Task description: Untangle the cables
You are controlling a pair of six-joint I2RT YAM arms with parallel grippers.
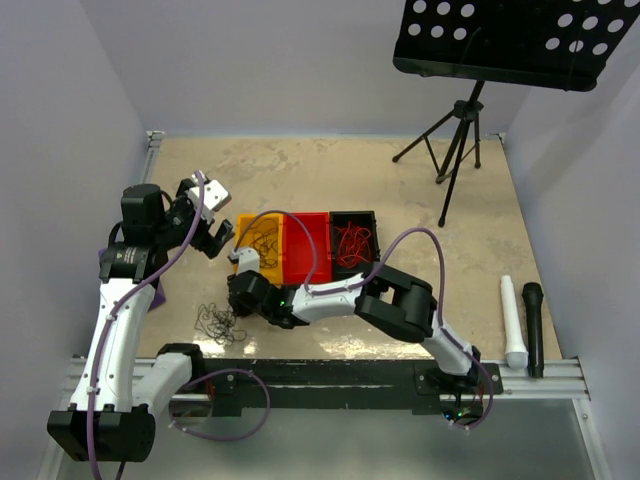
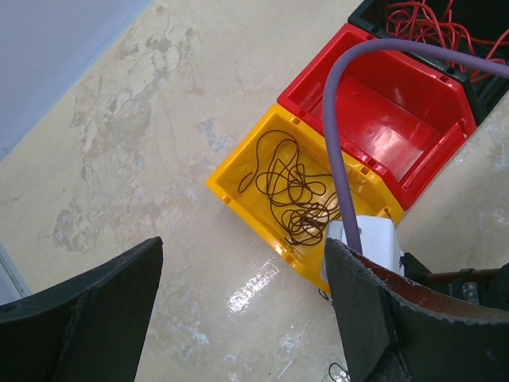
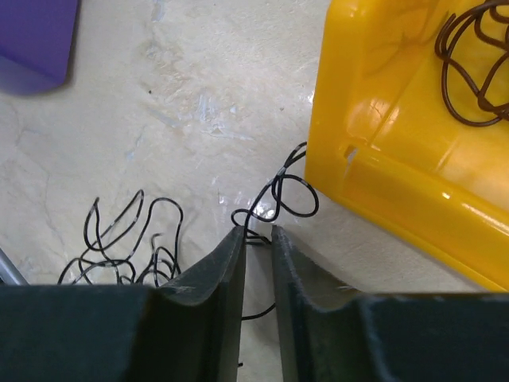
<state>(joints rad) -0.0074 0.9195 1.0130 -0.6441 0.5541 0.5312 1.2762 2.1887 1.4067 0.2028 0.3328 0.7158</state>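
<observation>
A loose tangle of thin black cables (image 1: 218,322) lies on the table left of my right gripper (image 1: 237,292). In the right wrist view that tangle (image 3: 127,239) spreads at lower left. My right gripper (image 3: 256,231) has its jaws nearly together, and a curly black cable (image 3: 288,191) runs from between the tips toward the yellow bin (image 3: 398,183). Brown cables (image 2: 294,187) lie coiled in the yellow bin (image 1: 262,243). Red cables (image 1: 352,243) fill the black bin (image 2: 429,20). My left gripper (image 1: 213,218) hovers open above the table left of the bins, with nothing in it (image 2: 242,247).
An empty red bin (image 1: 307,250) sits between the yellow and black ones. A music stand (image 1: 455,140) is at the back right. A white tube (image 1: 514,320) and a black tube (image 1: 534,325) lie near the front right edge. A purple object (image 3: 32,40) lies nearby.
</observation>
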